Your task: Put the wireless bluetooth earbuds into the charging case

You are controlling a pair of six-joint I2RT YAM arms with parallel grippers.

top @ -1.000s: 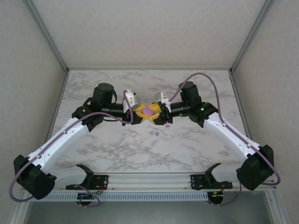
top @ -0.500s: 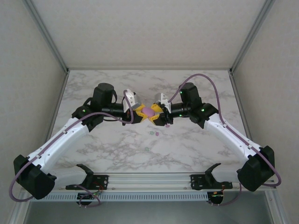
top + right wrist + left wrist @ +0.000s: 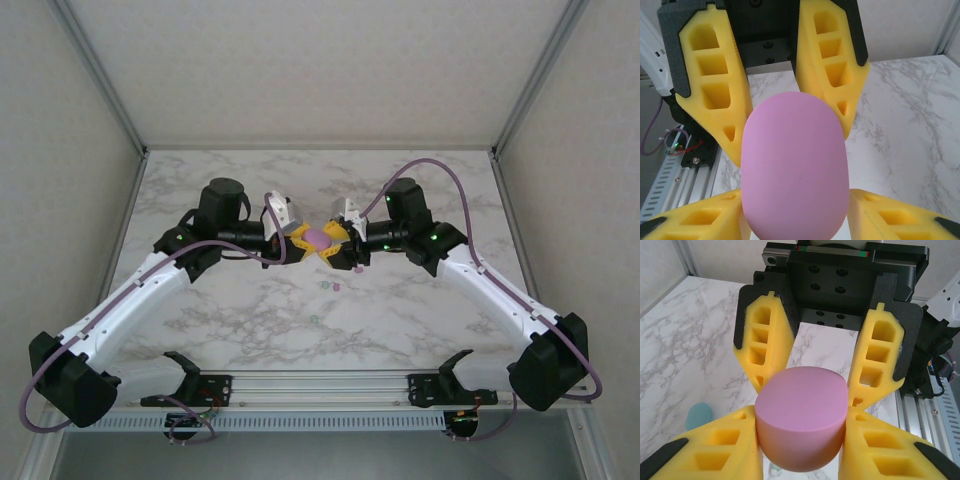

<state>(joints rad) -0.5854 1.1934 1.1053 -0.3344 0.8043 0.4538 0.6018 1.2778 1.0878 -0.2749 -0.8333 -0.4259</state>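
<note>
Plainly, little is done yet. Nearest the robot, one greenish earbud (image 3: 313, 320) lies loose on the marble table (image 3: 430, 320), and three more earbuds (image 3: 337, 286) sit a little farther in — none is in a case. Beyond them, held above mid-table, is the pink oval case (image 3: 316, 238). The left claw (image 3: 802, 415) is clamped on its sides. The right claw (image 3: 795, 192) straddles the other end, but I cannot tell whether it grips or merely flanks. No open lid shows, so opening and loading — nearly the whole job, I judge — remain.
</note>
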